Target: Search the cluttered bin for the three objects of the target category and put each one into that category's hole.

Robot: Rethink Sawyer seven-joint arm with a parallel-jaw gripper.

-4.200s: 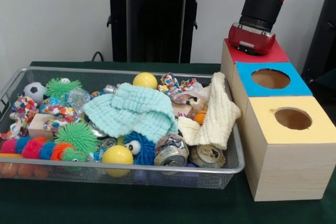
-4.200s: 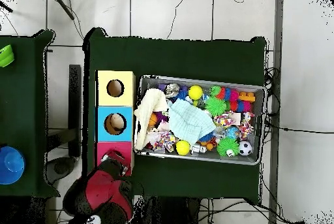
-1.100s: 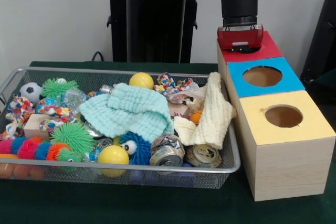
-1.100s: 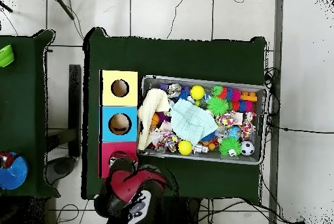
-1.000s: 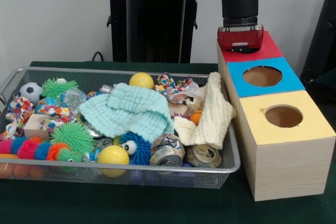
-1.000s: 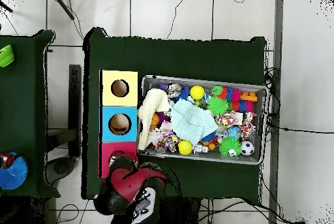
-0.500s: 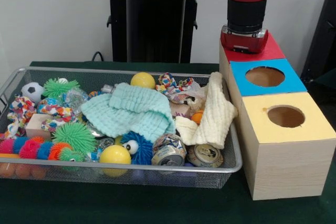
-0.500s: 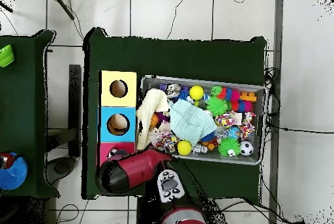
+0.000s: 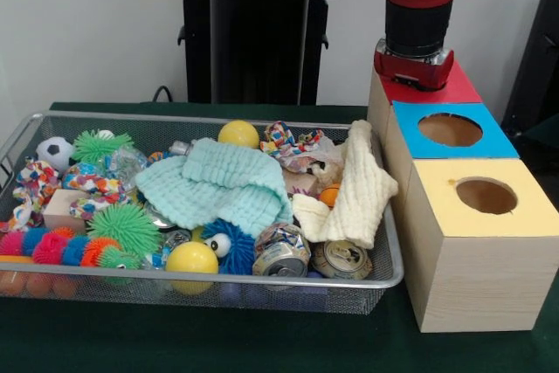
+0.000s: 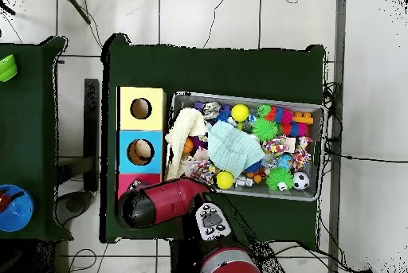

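Front view: a wire bin (image 9: 389,279) on the green table (image 9: 262,347) holds a heap of clutter. Counted: two yellow balls (image 9: 192,259), one near the front rim and one at the back; two crushed cans (image 9: 284,255) side by side at the front right; two cloths, a mint cloth (image 9: 218,185) in the middle and a cream cloth (image 9: 354,189) draped over the right end; two green spiky balls (image 9: 131,226); one small soccer ball (image 9: 57,151); one blue fuzzy toy with eyes (image 9: 229,246). Just right of the bin stands a row of three boxes: yellow box (image 9: 480,242) nearest, blue box (image 9: 454,141) behind it, red box (image 9: 437,89) farthest. Two round holes show, in the yellow and blue tops. The arm's red end (image 9: 415,63) hangs right over the red box; the claw itself is hidden, so I cannot tell how it stands or whether it holds anything.

Overhead view: the arm (image 10: 163,202) lies across the red box (image 10: 131,181), covering most of its top. The three boxes line the bin's left end, and the claw cannot be made out here either.
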